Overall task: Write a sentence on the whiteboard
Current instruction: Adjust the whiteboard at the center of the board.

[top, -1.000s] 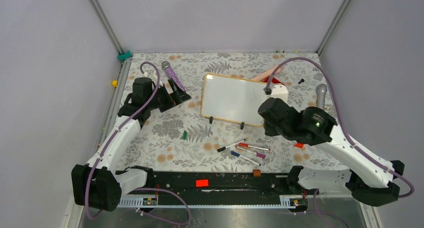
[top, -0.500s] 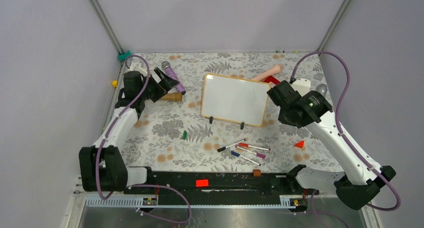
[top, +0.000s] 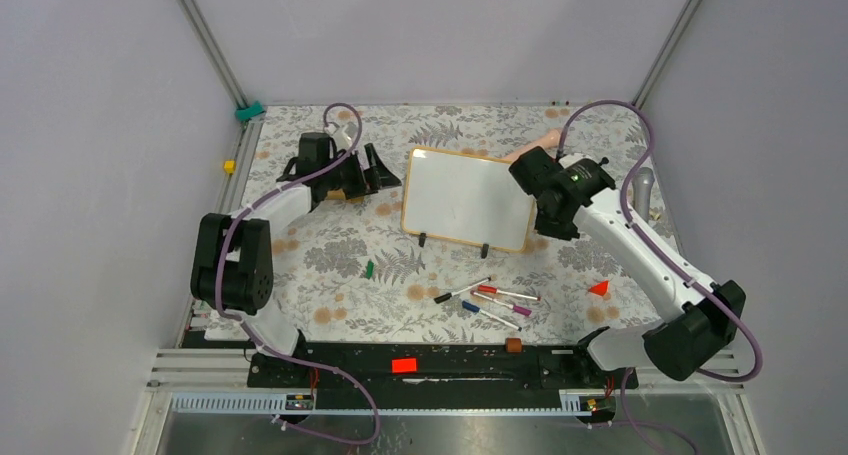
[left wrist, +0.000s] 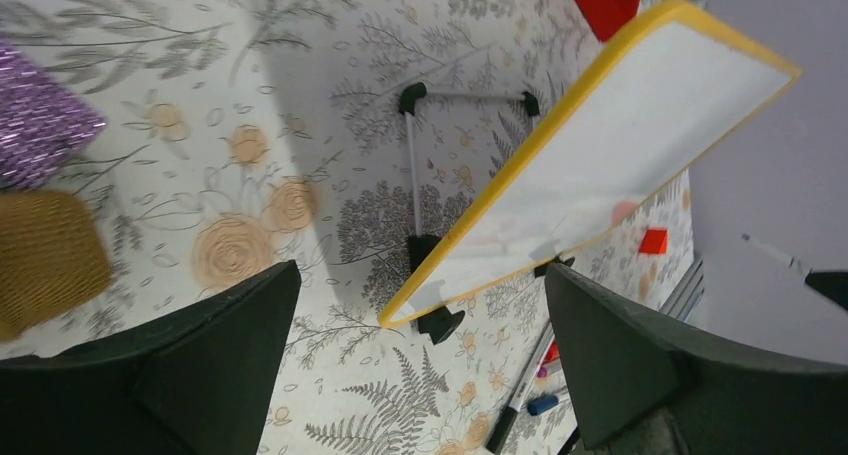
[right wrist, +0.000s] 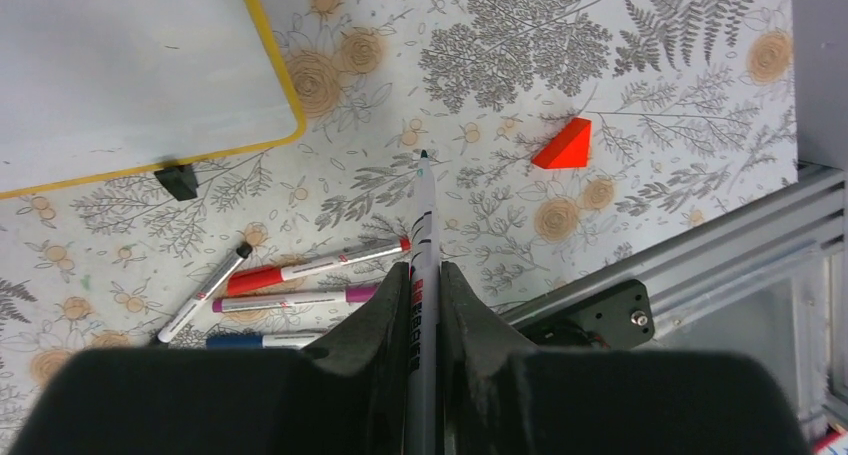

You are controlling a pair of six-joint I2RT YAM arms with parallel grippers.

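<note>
**Right hand** point(right wrist: 425, 272): closed on a marker point(right wrist: 424, 215). The marker's dark tip stands out past my fingertips and hangs over the table point(right wrist: 620, 55), beside the near right corner of the whiteboard point(right wrist: 120, 65) and touching nothing.

**Change:** over the last second my right arm has shifted only a little, staying beside the board's right edge.

**Left hand** point(left wrist: 420, 275): open and empty, jaws spread wide. The board's yellow-tan frame and one black clip foot point(left wrist: 440, 323) show between them. This arm is just beside the board's left edge.

**Whiteboard:** it stands tilted on its feet at mid-table. I can read no sentence on its face, only perhaps a faint stray mark.

**Other items:** the spare markers point(top: 490, 300) lie untouched near the front, and a red wedge point(right wrist: 565, 145) lies to their right.

**Reading:** both arms are close to the board, so I judge that the approach is ending and the writing has not begun. The tip must next be carried over the white face. My left hand is placed to steady the frame.
</note>
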